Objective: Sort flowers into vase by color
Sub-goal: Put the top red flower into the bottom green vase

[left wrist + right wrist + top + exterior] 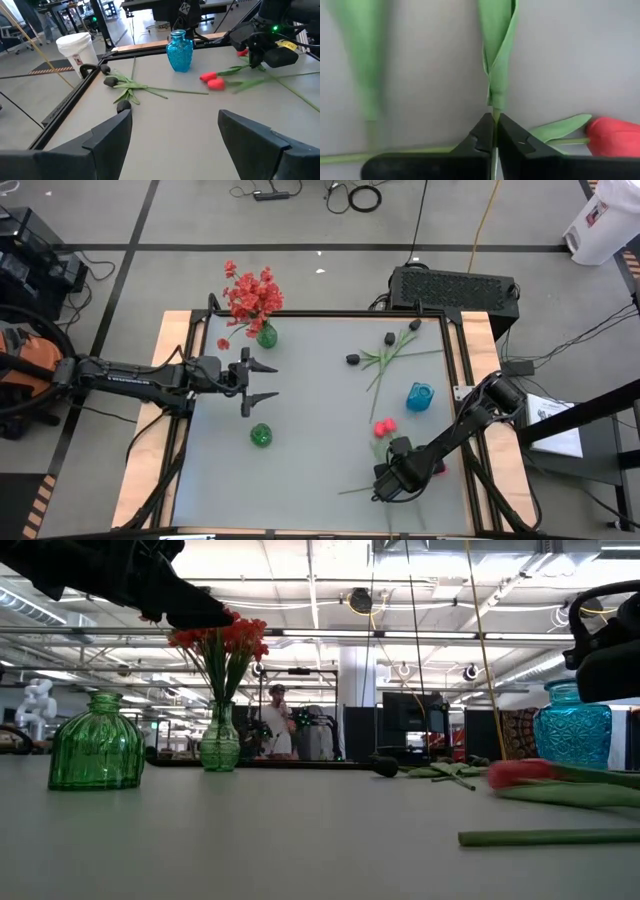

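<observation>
Here the right end effector (495, 131) is clenched low on a tulip stem (498, 60) lying on the tabletop (320, 395), likely for lifting, while the left end effector (262, 381) hangs released near the green vase (261, 436).

Right gripper (495, 131) low (jaws pinched together); left gripper (262, 381) hovers agape.

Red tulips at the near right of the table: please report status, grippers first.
Right gripper down on table, jaws shut on tulip stem. Left gripper open, hovering between green vases. Red tulips lying flat, blue vase beside. Nothing blocking.
</observation>
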### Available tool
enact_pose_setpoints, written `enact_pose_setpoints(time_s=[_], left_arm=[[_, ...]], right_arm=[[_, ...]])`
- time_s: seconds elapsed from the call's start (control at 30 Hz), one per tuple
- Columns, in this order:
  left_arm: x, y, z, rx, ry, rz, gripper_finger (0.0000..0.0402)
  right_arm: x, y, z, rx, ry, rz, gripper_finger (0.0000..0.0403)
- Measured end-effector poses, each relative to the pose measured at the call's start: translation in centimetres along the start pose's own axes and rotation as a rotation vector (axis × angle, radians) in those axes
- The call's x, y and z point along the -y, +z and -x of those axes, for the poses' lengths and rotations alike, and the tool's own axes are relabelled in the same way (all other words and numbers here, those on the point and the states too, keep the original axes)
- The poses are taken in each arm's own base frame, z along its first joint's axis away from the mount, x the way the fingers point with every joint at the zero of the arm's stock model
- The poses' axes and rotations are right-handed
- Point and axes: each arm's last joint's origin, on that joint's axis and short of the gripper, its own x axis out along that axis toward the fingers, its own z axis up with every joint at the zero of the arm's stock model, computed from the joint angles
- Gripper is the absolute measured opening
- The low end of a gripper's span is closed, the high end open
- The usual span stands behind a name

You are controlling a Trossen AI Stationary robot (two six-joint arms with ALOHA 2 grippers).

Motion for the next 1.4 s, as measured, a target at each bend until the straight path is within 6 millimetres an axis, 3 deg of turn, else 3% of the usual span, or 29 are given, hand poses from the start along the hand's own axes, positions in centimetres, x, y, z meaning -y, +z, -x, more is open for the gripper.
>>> enact_pose_setpoints(time_s=[0.27, 0.43, 0.6, 0.77, 0.9, 1.13, 1.4], left_arm=[[0.0, 0.1, 0.0, 0.011, 0.002, 0.001, 0.0301], [0.0, 0.1, 0.0, 0.013, 0.002, 0.002, 0.0301], [-0.1, 0.3, 0.0, 0.033, 0.005, 0.003, 0.0301], [-0.1, 0.7, 0.0, 0.067, -0.001, 0.029, 0.0301], [0.2, 1.3, 0.1, 0.143, -0.111, 0.054, 0.0301], [0.6, 2.6, 0.6, 0.298, -0.335, 0.099, 0.0301], [0.6, 2.9, 0.7, 0.323, -0.355, 0.144, 0.0301]], right_arm=[[0.4, 0.4, 1.3, 0.044, -0.081, -0.014, 0.0003], [0.6, 0.9, 4.8, 0.161, -0.098, -0.017, 0.0002], [-0.1, 1.3, 8.8, 0.425, 0.065, 0.05, 0.0001], [-1.4, 2.0, 11.6, 0.715, 0.249, 0.148, 0.0001], [-2.6, 3.1, 12.7, 0.89, 0.312, 0.224, 0.0001], [-5.8, 6.6, 13.8, 1.034, 0.333, 0.336, 0.0], [-9.8, 9.9, 16.7, 1.208, 0.443, 0.492, 0.0]])
